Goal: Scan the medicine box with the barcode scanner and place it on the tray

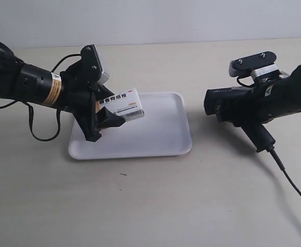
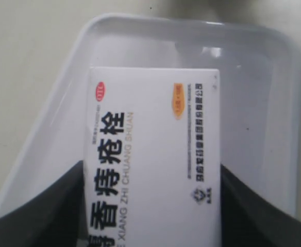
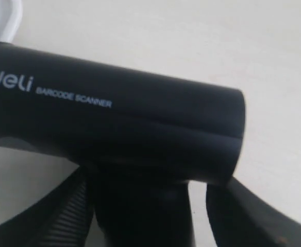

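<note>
Left pincer (image 1: pixel 100 119) clenched on medicine box (image 1: pixel 121 104), long axis tilted over tray (image 1: pixel 161 139); right pincer (image 3: pixel 145 216) gripping barcode scanner (image 1: pixel 233 103), head toward box

Looked down from above and in front of the tray (image 1: pixel 161 146); sat close over the same tray (image 2: pixel 47 134) (left wrist); glimpsed its corner (image 3: pixel 9 18) (right wrist).

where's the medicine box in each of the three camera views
Exterior view: the medicine box is held in the left gripper, above the tray's far-left part.
Left wrist view: the box fills the centre, clamped between dark fingers, the tray behind it.
Right wrist view: not in it; only the barcode scanner.
Shared landmark: the white tray.
</note>
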`<state>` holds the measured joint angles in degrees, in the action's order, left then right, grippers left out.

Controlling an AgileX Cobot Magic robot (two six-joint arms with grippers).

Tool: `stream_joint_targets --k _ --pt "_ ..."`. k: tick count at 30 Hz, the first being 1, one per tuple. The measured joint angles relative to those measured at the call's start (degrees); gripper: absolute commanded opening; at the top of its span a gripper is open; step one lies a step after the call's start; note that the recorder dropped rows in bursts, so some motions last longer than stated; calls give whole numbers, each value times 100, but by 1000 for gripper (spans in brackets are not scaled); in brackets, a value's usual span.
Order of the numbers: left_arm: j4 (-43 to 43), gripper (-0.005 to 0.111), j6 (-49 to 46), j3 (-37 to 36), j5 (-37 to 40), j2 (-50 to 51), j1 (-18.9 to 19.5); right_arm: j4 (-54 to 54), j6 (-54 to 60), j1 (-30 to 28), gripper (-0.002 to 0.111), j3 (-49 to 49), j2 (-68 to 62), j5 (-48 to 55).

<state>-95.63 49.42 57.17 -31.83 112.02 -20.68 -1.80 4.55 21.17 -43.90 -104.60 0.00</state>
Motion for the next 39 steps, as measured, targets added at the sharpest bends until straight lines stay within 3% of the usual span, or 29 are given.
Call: stream_joint_targets --k 6,10,13,20,21,23,26,29,31,33,36,37,38,39 --pt "103 0 0 323 0 593 -97 0 -106 0 0 -9 -219 -120" --pt "117 4 8 384 202 778 -198 0 -160 0 11 -19 -315 -205" --pt "156 24 8 396 430 815 -238 0 -175 0 25 -22 -403 -295" --pt "178 103 214 396 470 827 -251 0 -175 0 70 -22 -425 -361" --pt "178 105 267 405 470 827 -251 0 -188 0 75 -22 -425 -361" --pt "137 105 343 405 458 827 -251 0 -200 0 86 -22 -425 -299" --pt "73 105 389 405 432 807 -251 0 -253 0 89 -22 -175 -149" --pt "-54 103 751 405 452 574 -251 0 -265 0 81 -22 368 232" --pt "-225 96 1147 405 427 304 -251 0 -265 0 66 -22 797 615" --pt "-325 79 1637 394 230 -129 -211 0 -265 0 50 -22 1434 1061" --pt "-338 29 1972 235 -408 -899 -51 0 -265 0 18 -22 2533 1534" --pt "-338 3 2064 163 -590 -1106 4 0 -265 0 8 -22 2832 1650" --pt "-365 2 2162 48 -815 -1416 96 -11 -265 0 0 -10 3274 1711" --pt "-365 3 2266 -37 -905 -1620 183 -38 -265 13 0 26 3568 1696"
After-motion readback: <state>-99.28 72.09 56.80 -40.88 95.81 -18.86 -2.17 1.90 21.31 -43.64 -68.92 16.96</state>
